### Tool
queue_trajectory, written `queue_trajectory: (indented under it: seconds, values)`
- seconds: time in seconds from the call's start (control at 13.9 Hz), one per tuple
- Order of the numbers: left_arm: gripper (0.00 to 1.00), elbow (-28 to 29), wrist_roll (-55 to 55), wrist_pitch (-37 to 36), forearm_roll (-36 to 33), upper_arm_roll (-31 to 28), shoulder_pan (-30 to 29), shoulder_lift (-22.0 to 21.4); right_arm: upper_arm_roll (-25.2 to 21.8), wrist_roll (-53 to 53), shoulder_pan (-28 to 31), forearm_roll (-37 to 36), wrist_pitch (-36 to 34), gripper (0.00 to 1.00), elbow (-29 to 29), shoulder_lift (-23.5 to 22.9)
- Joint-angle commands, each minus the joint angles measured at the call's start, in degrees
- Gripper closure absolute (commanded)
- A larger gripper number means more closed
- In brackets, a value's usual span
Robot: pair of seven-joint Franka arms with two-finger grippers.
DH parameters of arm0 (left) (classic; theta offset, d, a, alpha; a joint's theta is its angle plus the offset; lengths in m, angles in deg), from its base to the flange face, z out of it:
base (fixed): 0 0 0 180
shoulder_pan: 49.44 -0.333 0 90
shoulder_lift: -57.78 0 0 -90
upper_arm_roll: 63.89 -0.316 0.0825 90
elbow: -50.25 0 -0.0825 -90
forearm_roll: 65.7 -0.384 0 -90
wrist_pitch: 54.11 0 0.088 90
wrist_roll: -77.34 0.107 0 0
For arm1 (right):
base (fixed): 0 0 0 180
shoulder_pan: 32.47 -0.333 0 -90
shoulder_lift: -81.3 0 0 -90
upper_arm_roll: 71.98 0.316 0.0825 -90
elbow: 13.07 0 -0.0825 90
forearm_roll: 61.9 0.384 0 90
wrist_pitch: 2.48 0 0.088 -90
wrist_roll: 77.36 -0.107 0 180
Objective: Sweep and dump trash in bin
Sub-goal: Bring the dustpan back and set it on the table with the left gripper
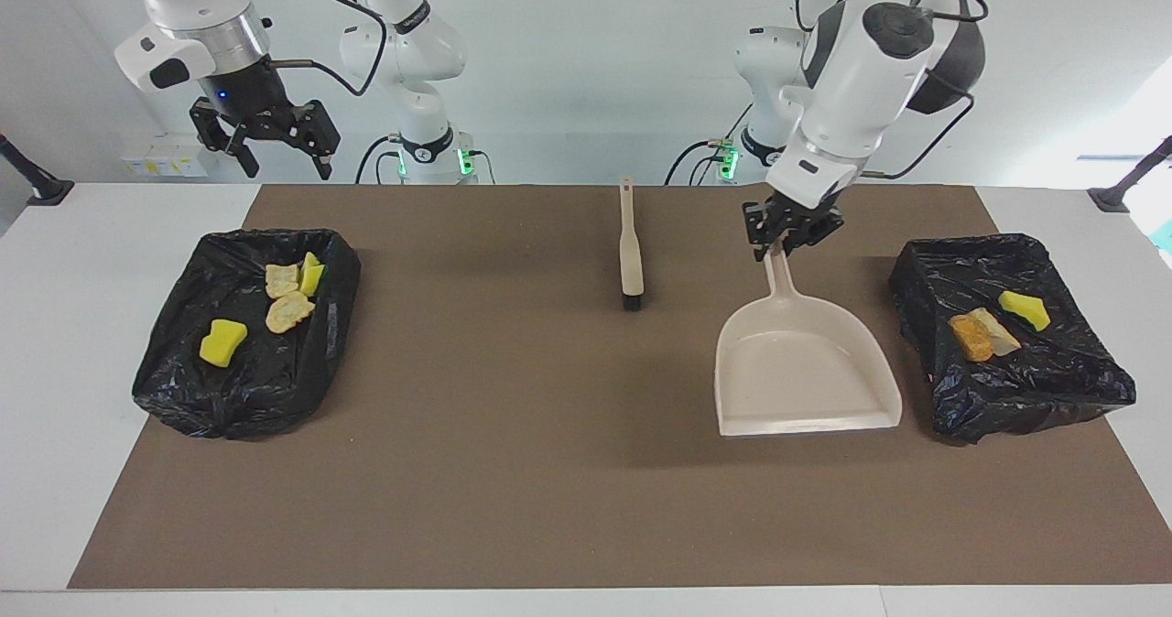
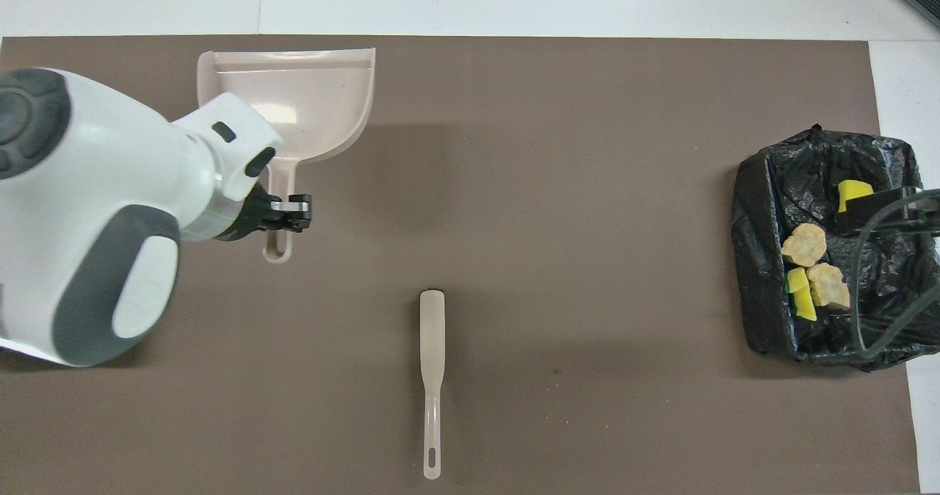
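Note:
The beige dustpan [image 1: 806, 370] [image 2: 294, 91] is held up above the brown mat toward the left arm's end. My left gripper [image 1: 789, 237] [image 2: 290, 212] is up at the end of its handle and shut on it. The beige brush [image 1: 631, 251] [image 2: 432, 348] lies alone mid-mat, nearer the robots. My right gripper [image 1: 279, 155] hangs open and empty, high over the table edge near the bin [image 1: 183, 370] [image 2: 756, 260] at its end. That bin holds a yellow sponge [image 1: 222, 342] and beige lumps [image 1: 289, 311] [image 2: 804, 245]. The other bin [image 1: 1053, 388] holds an orange-brown piece [image 1: 971, 336] and a yellow sponge [image 1: 1024, 308].
Both bins are lined with black bags and stand at the mat's two ends. The brown mat [image 1: 513, 434] shows no loose scraps. White table surrounds the mat. In the overhead view my left arm hides the bin at its end.

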Motion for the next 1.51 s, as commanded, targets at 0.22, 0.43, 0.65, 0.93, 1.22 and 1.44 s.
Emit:
queue_trajectory:
  seconds: [0.22,0.43,0.65,0.93,1.22,1.44]
  values:
    - [1.00,0.33,-9.38,16.84,0.63,-1.30,10.31,11.56,0.11,-0.82,0.30,0.87,0.14,0.00,1.20,0.99]
    - [1.00,1.03,-9.29,18.79,0.63,-1.30,12.86,14.56,0.11,-0.82,0.30,0.87,0.14,0.00,1.20,0.99]
    - [1.00,1.82,-8.76,21.52,0.63,-1.30,13.39,15.97,0.11,-0.82,0.30,0.87,0.14,0.00,1.20,0.99]
    - [1.00,1.56,-7.88,23.20,0.45,-1.30,14.63,18.52,0.11,-0.82,0.30,0.87,0.14,0.00,1.20,1.08]
    - [0.00,1.30,-8.23,22.85,0.54,-1.30,13.93,17.74,0.11,-0.82,0.30,0.87,0.14,0.00,1.20,0.99]
    - [0.00,1.30,-7.89,17.15,0.46,-2.00,11.74,13.35,0.11,-0.82,0.30,0.87,0.14,0.00,1.20,0.99]
